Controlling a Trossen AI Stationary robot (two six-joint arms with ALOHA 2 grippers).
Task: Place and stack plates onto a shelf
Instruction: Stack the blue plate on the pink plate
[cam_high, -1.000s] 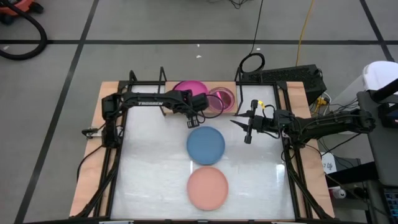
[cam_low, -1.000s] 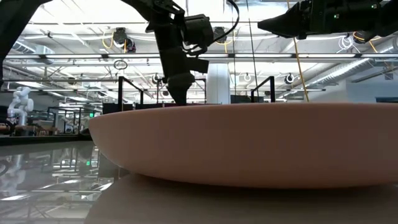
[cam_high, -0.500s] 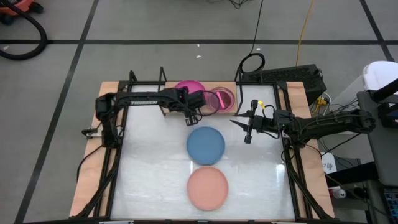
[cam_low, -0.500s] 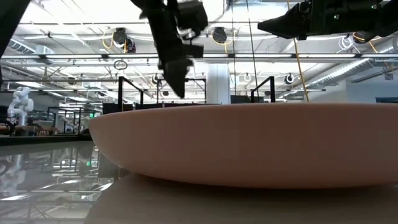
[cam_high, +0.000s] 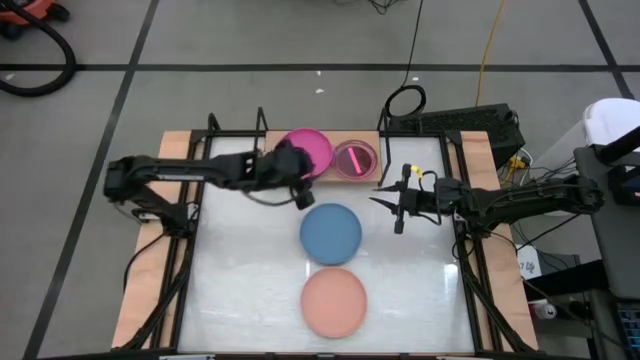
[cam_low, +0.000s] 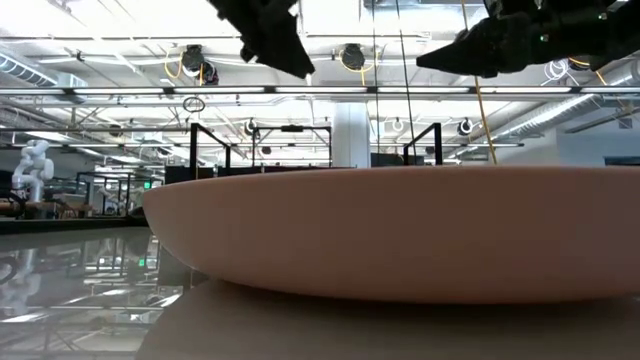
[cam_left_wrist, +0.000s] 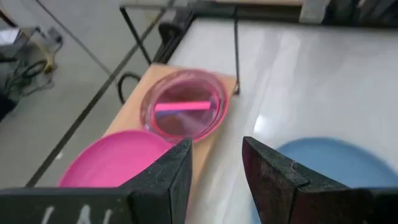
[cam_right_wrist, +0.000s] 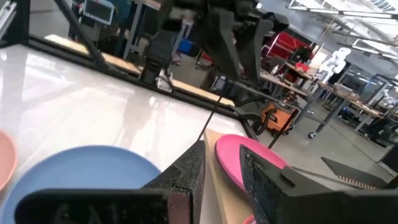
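Since the earlier frame your left hand (cam_high: 296, 183) has drawn back from the magenta plate (cam_high: 354, 159) on the shelf (cam_high: 340, 140) and risen toward the left; the right hand (cam_high: 398, 203) has barely shifted. The left hand's fingers (cam_left_wrist: 166, 177) stand a little apart with nothing between them. The right hand, hovering toward the right edge of the tabletop (cam_high: 240, 280), also shows a narrow gap and holds nothing.

Plates at present: the magenta plate (cam_high: 304, 150) lies beside a see-through pink bowl on the shelf at the far edge; the blue plate (cam_high: 331, 233) lies at the tabletop's centre; the salmon plate (cam_high: 334, 301) lies near the front edge.

Risks, in my judgement:
- Both hands flank the blue plate. If you send both toward it, the arms may collide.
- The blue plate lies flat; a shallow rim grip could slip and drop it.
- Carrying a plate to the shelf low may strike the black uprights (cam_high: 262, 122) or nudge the plate already placed.
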